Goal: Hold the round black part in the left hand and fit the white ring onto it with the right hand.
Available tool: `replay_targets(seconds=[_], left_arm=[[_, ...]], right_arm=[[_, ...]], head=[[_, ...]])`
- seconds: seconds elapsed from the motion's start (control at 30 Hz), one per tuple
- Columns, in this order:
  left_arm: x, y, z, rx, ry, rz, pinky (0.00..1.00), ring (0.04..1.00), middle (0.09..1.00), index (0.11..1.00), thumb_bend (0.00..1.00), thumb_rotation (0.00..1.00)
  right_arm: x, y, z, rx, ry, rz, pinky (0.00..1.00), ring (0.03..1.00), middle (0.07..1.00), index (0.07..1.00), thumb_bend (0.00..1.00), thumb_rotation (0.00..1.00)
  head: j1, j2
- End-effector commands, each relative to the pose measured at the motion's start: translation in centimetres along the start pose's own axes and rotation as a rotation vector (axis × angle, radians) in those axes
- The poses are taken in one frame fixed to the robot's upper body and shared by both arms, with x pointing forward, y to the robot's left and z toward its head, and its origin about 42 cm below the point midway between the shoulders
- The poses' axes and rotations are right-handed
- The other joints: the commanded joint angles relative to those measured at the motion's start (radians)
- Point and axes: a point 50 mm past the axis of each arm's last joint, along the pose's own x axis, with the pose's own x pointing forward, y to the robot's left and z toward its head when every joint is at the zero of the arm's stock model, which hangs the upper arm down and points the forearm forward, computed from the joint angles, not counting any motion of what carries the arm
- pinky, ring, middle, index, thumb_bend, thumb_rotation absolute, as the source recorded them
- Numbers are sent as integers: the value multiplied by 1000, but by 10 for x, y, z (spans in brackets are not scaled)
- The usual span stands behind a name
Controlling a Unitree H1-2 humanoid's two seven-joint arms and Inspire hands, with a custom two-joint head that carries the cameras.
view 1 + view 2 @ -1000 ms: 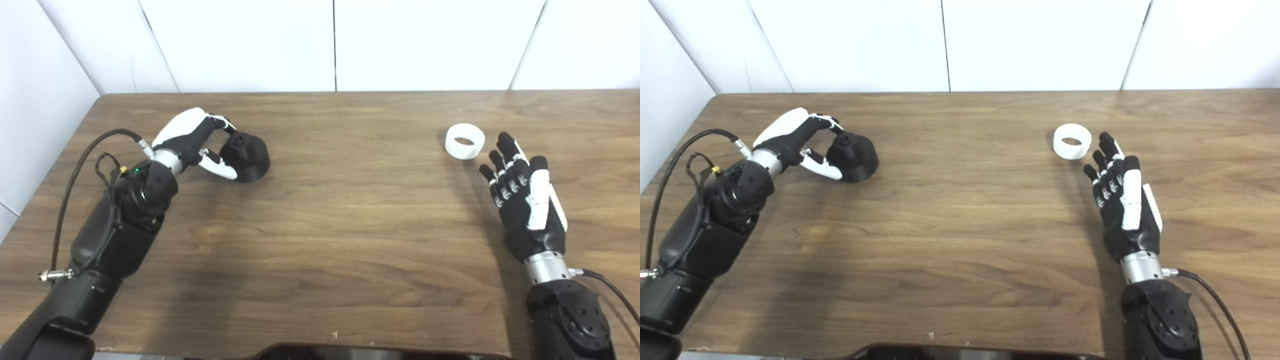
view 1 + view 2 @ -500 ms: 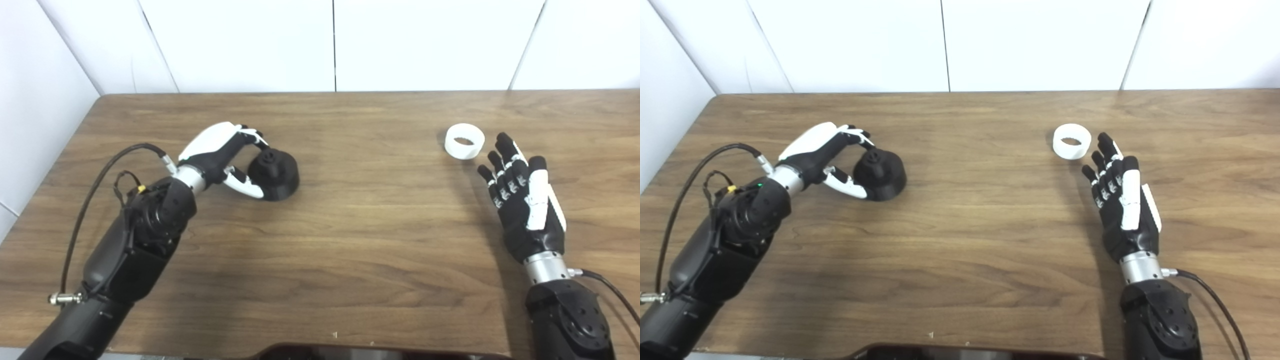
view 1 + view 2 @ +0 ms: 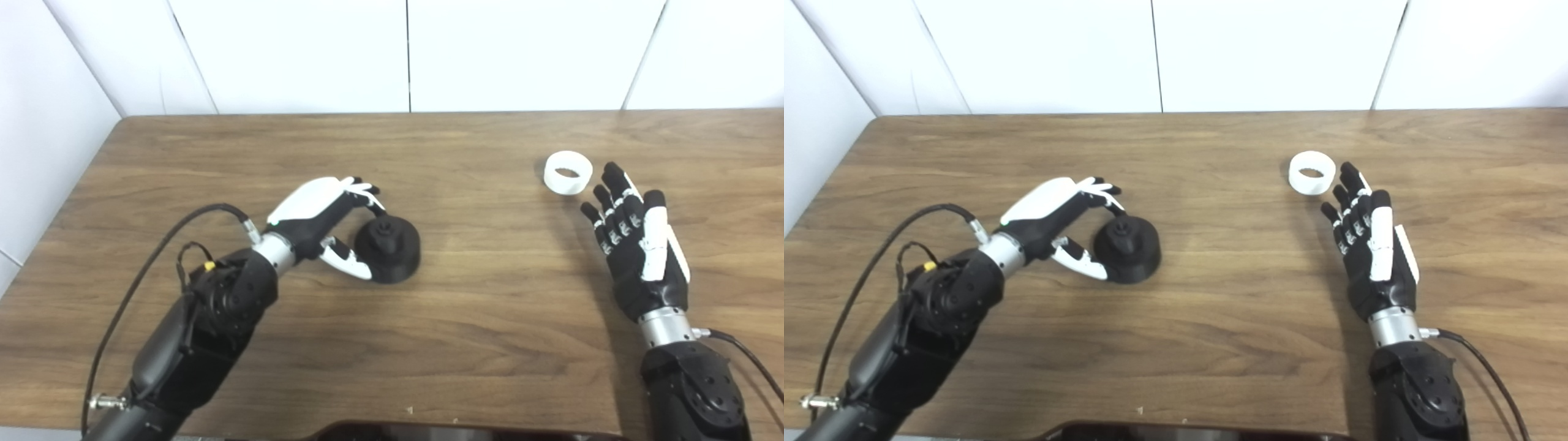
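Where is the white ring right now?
The white ring lies on the table's far right side, just beyond the open right hand's fingertips, untouched.

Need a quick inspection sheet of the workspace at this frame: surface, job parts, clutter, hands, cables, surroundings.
Surface: brown wooden table, bare around the parts.
Job's things: round black plastic part on the table left of centre; white plastic ring lying flat, far right.
Clutter: nothing seen.
Hands: left hand with fingers curled on the black part; right hand open, just short of the ring.
Cables: black cable looping off the left wrist; another at the right wrist.
Surroundings: white wall panels behind.
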Motion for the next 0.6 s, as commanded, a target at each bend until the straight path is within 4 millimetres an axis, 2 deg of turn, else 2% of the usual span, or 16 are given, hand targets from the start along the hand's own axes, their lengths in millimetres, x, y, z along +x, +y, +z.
replay_targets(seconds=[0.0, 0.27, 0.57], left_arm=[[-2, 6, 8, 44, -19, 26, 890, 1000, 936, 652, 809, 142], [-9, -11, 23, 43, -56, 11, 865, 1000, 939, 662, 798, 144], [-18, -27, 34, 24, -99, -21, 884, 1000, 945, 665, 775, 135]], right_arm=[[7, 6, 18, -10, -79, 26, 948, 1000, 999, 946, 558, 1000], [7, 7, 18, -5, -83, 28, 955, 1000, 996, 947, 560, 1000], [6, 8, 19, -2, -81, 22, 960, 998, 991, 941, 561, 1000]], head=[[0, 1], [-6, 1], [-16, 2]])
